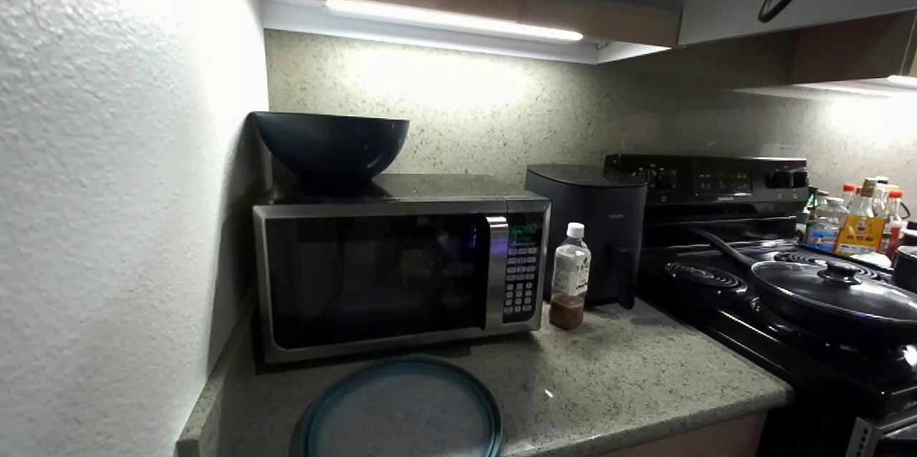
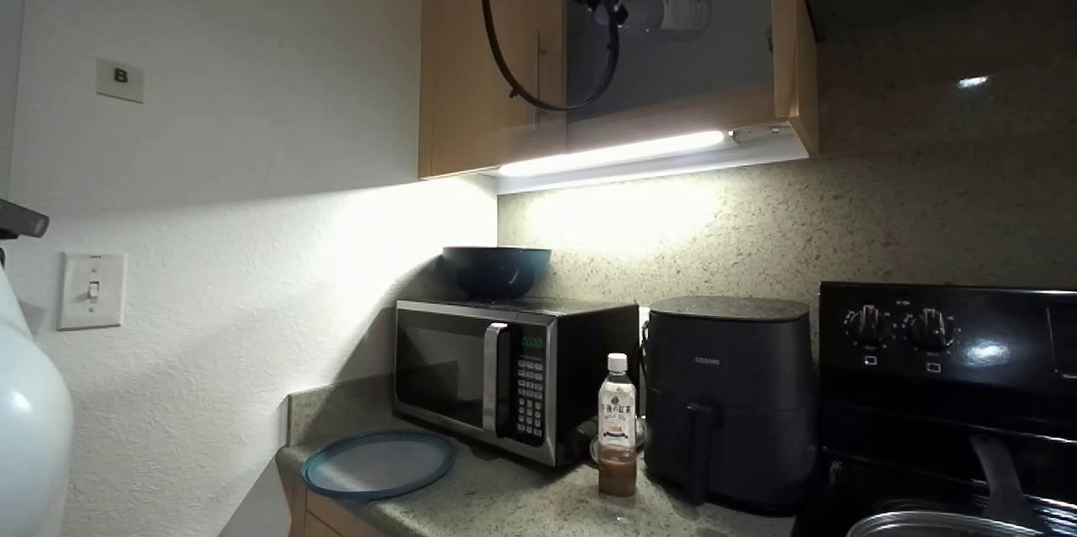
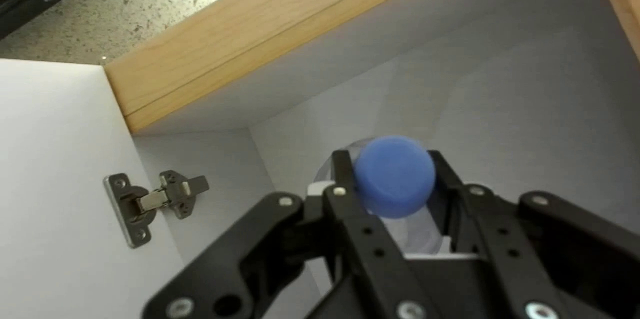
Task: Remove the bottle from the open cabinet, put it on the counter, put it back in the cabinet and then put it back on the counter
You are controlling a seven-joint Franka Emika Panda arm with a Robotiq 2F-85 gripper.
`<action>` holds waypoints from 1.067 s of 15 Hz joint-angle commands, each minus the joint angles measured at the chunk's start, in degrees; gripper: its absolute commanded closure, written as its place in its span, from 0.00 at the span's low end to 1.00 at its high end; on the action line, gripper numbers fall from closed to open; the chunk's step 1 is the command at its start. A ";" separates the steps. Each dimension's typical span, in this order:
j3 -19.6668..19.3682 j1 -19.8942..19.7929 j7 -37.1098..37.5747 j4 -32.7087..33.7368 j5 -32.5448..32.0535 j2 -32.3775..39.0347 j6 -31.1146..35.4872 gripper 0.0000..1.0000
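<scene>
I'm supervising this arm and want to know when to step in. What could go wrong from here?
The gripper holds the bottle only at the end with the blue cap, and the bottle looks tipped sideways in an exterior view, so it may swing or slip. On the way out, it could bump the wooden edge of the cabinet or the open door. Set down near the white-capped bottle on the counter, it might knock that over.

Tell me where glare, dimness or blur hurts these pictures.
In both exterior views, the light strip glares and washes out the backsplash below; in an exterior view, the bottle looks faint against the dim interior of the cabinet; in the wrist view, the near parts of the gripper look soft, while the hinge is crisper.
</scene>
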 commanded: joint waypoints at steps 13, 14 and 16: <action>-1.66 8.78 -13.00 -7.37 16.33 -7.11 -14.84 0.87; -1.39 8.84 -12.80 -8.05 16.90 -8.29 -16.39 0.87; -0.47 8.15 -11.58 -9.04 16.39 -10.32 -17.04 0.87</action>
